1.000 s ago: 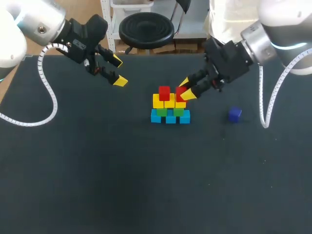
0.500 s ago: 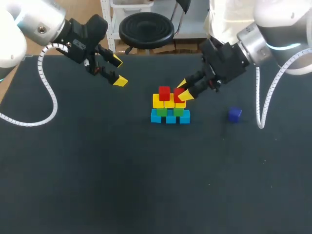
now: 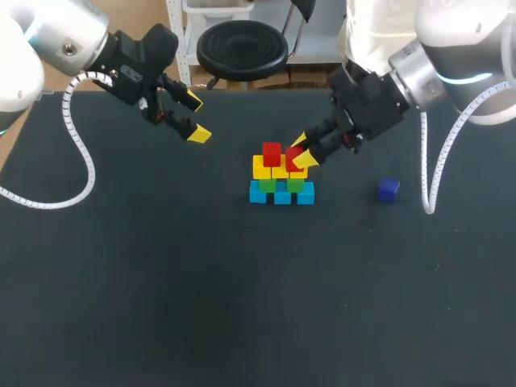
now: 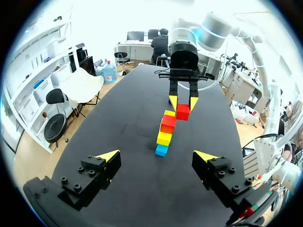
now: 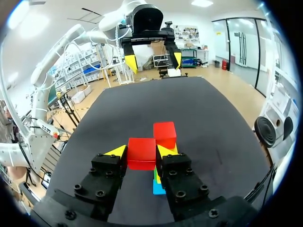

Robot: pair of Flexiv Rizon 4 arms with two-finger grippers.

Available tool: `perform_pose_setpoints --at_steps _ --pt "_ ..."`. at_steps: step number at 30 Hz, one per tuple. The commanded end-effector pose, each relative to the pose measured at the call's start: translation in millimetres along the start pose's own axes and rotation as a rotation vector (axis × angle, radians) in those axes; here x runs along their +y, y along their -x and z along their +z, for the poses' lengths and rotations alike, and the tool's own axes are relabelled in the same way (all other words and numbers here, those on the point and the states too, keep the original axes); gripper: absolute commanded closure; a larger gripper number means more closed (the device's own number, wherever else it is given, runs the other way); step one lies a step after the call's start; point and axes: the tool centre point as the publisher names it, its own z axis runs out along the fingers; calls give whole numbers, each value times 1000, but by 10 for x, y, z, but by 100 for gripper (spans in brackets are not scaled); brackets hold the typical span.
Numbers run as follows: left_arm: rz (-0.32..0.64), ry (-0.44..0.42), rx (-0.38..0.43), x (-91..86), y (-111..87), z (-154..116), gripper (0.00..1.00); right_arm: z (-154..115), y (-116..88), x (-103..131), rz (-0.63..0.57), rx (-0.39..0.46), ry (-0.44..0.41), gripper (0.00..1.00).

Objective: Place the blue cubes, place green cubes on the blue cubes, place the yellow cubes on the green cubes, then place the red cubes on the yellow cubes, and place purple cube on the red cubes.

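We list the following.

- Tabletop (image 3: 161, 306): black, matte.
- Stack, near the middle of the tabletop, somewhat toward its far edge:
  - blue cubes (image 3: 281, 196), a row of three on the tabletop;
  - green cubes (image 3: 295, 185) on the blue row;
  - yellow cubes (image 3: 262, 168) on the green;
  - placed red cube (image 3: 272, 152) on the yellow layer, glossy with sharp edges.
- Held red cube (image 5: 141, 153): same size and colour as the placed one. It sits just beside it over the yellow layer; we cannot tell whether it touches the yellow.
- Right gripper (image 3: 300, 151): clenched on the held red cube, one yellow tip on each side face.
- Purple cube (image 3: 389, 189): dark bluish-violet, alone on the tabletop between the stack and the right edge, well apart from the stack.
- Left gripper (image 3: 196, 118): released, fingers spread, holding nothing, above the far left part of the tabletop.
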Motion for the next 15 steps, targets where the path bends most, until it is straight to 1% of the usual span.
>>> perform_pose_setpoints --at_steps 1,15 --pt "3 0 -5 -3 -14 -2 0 8 -19 -36 3 -3 6 100" --pt "3 0 -5 -3 -14 -2 0 10 -36 -131 9 -7 -5 100"
